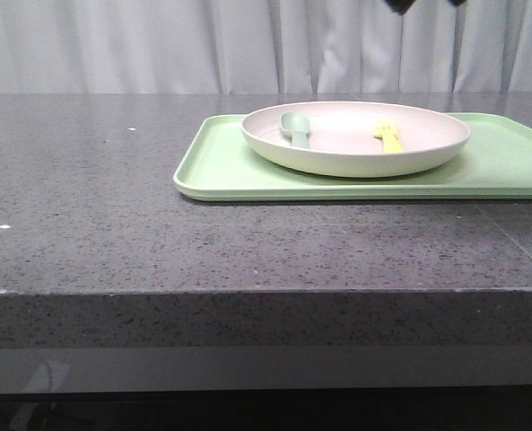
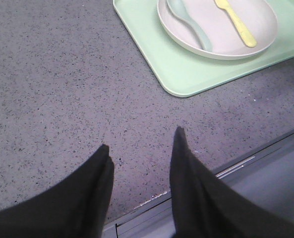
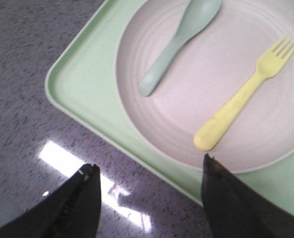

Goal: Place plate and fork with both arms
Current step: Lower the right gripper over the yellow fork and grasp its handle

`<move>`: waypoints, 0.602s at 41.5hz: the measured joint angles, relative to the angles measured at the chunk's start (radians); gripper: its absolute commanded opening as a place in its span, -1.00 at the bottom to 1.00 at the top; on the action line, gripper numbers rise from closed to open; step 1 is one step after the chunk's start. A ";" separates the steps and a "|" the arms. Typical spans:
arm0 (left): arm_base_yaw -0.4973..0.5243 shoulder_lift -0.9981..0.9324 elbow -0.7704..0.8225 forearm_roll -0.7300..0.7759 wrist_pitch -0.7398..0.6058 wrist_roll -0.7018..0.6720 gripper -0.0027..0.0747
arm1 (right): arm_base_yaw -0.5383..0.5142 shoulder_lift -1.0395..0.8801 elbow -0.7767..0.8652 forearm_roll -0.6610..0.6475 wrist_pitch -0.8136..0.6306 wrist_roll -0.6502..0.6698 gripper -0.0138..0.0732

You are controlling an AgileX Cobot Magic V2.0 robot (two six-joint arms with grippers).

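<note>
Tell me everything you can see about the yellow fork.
The fork is small, pale yellow and looks like matte plastic, with four short tines and a rounded handle end. It lies flat inside the plate, tines up and pointing away from the robot, on the right half of the dish. A grey-green spoon lies apart from it on the left half. The plate sits on a light green tray. Neither gripper touches the fork.

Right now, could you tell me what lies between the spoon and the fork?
Only bare plate surface: the spoon and fork lie apart inside it with nothing between them, clearest in the right wrist view.
</note>
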 measured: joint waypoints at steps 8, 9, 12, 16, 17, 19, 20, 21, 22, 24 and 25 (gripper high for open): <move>0.000 0.000 0.000 0.000 0.000 0.000 -0.20 | 0.000 0.221 -0.219 -0.190 0.139 0.236 0.18; 0.000 0.000 0.000 0.000 0.000 0.000 -0.20 | 0.000 0.245 -0.234 -0.208 0.159 0.259 0.18; 0.000 0.000 0.000 0.000 0.000 0.000 -0.20 | -0.005 0.329 -0.315 -0.249 0.223 0.325 0.18; 0.000 0.000 0.000 0.000 0.000 0.000 -0.20 | -0.023 0.420 -0.404 -0.254 0.280 0.370 0.18; 0.000 0.000 0.000 0.000 0.000 0.000 -0.20 | -0.029 0.439 -0.429 -0.254 0.288 0.377 0.18; 0.000 0.000 0.000 0.000 0.000 0.000 -0.20 | -0.042 0.479 -0.469 -0.240 0.292 0.387 0.18; 0.000 0.000 0.000 0.000 0.000 0.000 -0.20 | -0.050 0.500 -0.484 -0.227 0.292 0.391 0.18; 0.000 0.000 0.000 0.000 0.000 0.000 -0.20 | -0.056 0.514 -0.500 -0.217 0.295 0.394 0.18; 0.000 0.000 0.000 0.000 0.000 0.000 -0.20 | -0.060 0.527 -0.518 -0.208 0.295 0.396 0.18; 0.000 0.000 0.000 0.000 0.000 0.000 -0.20 | -0.074 0.558 -0.546 -0.185 0.297 0.401 0.18; 0.000 0.000 0.000 0.000 0.000 0.000 -0.20 | -0.078 0.564 -0.556 -0.175 0.297 0.401 0.18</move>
